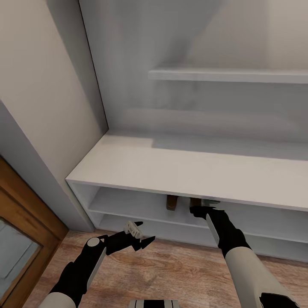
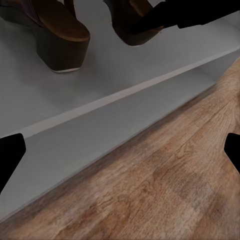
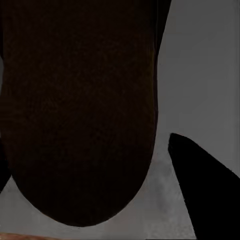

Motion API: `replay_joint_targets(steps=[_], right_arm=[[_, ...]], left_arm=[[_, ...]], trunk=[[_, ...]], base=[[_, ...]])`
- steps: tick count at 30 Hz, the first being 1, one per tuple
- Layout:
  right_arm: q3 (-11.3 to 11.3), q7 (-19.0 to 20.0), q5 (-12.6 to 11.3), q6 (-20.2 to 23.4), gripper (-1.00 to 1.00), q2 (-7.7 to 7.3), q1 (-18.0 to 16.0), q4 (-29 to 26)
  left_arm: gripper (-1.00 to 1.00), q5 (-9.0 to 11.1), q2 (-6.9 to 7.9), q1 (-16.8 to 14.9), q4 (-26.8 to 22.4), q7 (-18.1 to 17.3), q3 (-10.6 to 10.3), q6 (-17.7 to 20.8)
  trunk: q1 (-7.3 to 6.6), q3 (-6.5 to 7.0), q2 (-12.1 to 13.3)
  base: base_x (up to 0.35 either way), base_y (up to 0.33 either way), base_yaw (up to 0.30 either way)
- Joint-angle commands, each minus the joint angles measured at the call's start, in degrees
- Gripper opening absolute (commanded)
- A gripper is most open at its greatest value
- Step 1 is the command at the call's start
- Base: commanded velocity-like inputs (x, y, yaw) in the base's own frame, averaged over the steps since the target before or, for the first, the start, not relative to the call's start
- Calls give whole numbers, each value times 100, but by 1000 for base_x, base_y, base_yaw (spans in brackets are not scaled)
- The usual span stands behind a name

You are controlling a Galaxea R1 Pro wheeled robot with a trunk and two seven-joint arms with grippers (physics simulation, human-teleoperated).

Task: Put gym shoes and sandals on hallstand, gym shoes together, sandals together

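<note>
Door: wooden door [image 1: 17, 239] with a glass pane, well to the left of the left gripper, set in a grey frame.
Left gripper: left gripper [image 1: 137, 238] hangs low over the corridor floor [image 1: 171, 273], just in front of the shoe rack's bottom edge; its fingers are spread apart and hold nothing.
Floor: wood planks run under both arms, up to the rack's base.
Shoe rack: grey shoe rack [image 1: 179, 171] stands ahead of both grippers, with a flat top, two open compartments below and a wall shelf [image 1: 231, 76] above.
First sandal: brown sandal [image 1: 172, 202] sits in the upper compartment, between the two grippers and just left of the right one, heel outward [image 2: 62, 42].
Second sandal: second sandal [image 1: 196, 202] lies right beside the first, at the right gripper's tip; its dark sole [image 3: 80, 110] sits close against the wrist camera.
Right gripper: right gripper [image 1: 201, 210] reaches into the upper compartment at the second sandal; one finger [image 3: 205, 185] is visible beside the sole, and I cannot tell whether it grips or has let go.
</note>
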Motion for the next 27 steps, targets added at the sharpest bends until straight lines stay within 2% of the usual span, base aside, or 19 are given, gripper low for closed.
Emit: replay_joint_targets(steps=[1, 14, 27], right_arm=[[-21, 12, 44, 30, 100, 6, -2, -11], [-29, 15, 39, 30, 100, 7, -2, -12], [-29, 15, 39, 30, 100, 3, -2, -12]], left_arm=[[100, -23, -3, -1, -9, -25, 10, 35], [100, -23, -3, -1, -9, -25, 12, 35], [100, -23, -3, -1, -9, -25, 11, 35]], trunk=[[-1, -5, -2], [-1, -5, -2], [-1, -5, -2]], base=[[0, 0, 0], [-19, 0, 0], [-292, 0, 0]])
